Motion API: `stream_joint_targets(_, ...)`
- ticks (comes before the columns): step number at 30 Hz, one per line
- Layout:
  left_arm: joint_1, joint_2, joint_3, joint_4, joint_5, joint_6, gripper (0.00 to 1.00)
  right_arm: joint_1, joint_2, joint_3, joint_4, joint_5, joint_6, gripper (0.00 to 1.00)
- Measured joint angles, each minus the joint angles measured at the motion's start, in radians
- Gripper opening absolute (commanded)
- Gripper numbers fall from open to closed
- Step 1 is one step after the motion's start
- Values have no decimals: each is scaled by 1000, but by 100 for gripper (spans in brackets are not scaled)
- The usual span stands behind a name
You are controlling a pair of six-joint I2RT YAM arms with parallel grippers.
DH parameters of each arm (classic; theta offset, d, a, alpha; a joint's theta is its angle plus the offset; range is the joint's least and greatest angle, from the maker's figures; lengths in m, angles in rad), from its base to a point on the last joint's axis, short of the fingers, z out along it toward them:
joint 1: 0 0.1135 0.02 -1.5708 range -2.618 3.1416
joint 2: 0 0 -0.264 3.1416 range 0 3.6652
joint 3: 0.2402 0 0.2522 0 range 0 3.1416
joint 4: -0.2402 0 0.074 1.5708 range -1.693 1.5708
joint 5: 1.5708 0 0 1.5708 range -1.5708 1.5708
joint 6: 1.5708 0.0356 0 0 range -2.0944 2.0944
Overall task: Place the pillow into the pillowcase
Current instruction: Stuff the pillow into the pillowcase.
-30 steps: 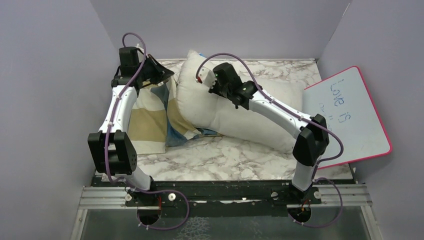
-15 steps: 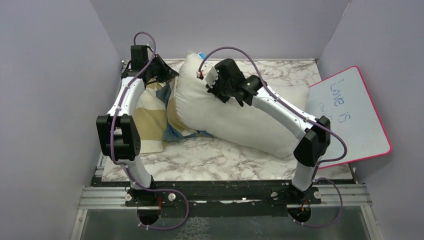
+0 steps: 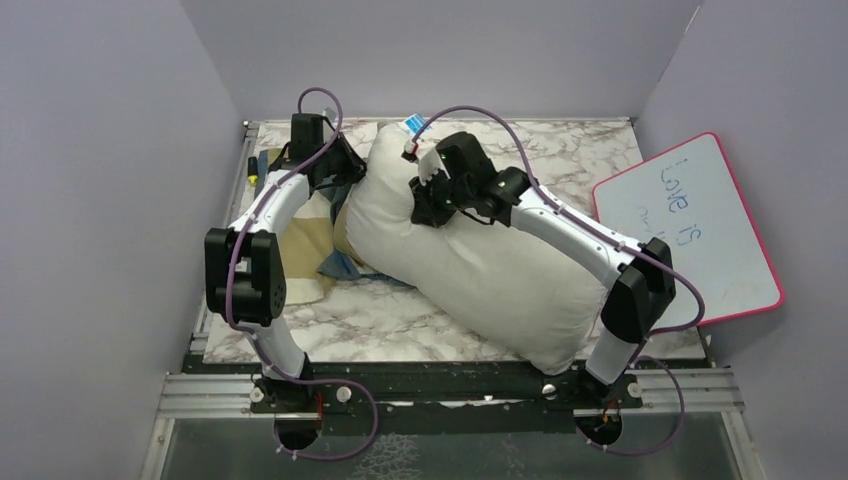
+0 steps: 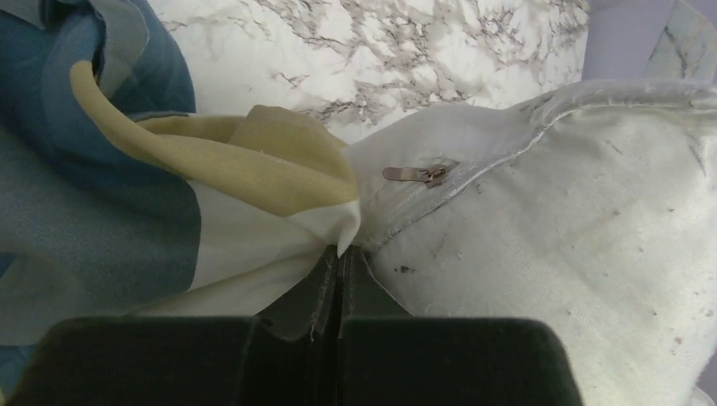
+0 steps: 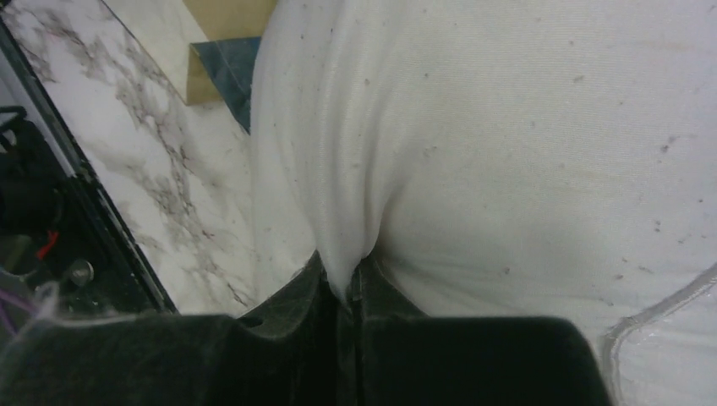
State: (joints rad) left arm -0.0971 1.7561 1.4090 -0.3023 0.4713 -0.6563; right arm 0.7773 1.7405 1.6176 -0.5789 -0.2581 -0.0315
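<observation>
We pinch pillowcase (image 4: 127, 211) in left gripper (image 4: 340, 262), pillow (image 5: 507, 152) fold in right gripper (image 5: 347, 283), both shut tight. Pillow just slid beside left jaws; not inside yet.

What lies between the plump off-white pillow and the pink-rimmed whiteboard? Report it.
Bare marbled tabletop; the right arm's white link crosses above it, in the top external view.

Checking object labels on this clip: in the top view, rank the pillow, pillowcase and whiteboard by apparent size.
1. pillow, clearly largest.
2. whiteboard.
3. pillowcase, smallest as seen, but it is bunched and partly covered, so its true size is unsure.
</observation>
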Motion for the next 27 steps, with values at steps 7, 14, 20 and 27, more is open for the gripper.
stream_joint_targets(7, 3, 0, -35, 59, -14, 34, 0, -4, -24, -15, 108, 20, 105, 64)
stream_joint_targets(14, 1, -37, -91, 78, -46, 64, 0, -164, -63, 18, 281, -73, 104, 92)
stream_joint_targets(20, -2, -47, -114, 69, -46, 85, 0, -266, 80, 250, 302, -122, 108, 96)
stream_joint_targets(27, -3, -64, -125, 57, -45, 100, 0, -273, 375, 557, 271, -185, 83, 97)
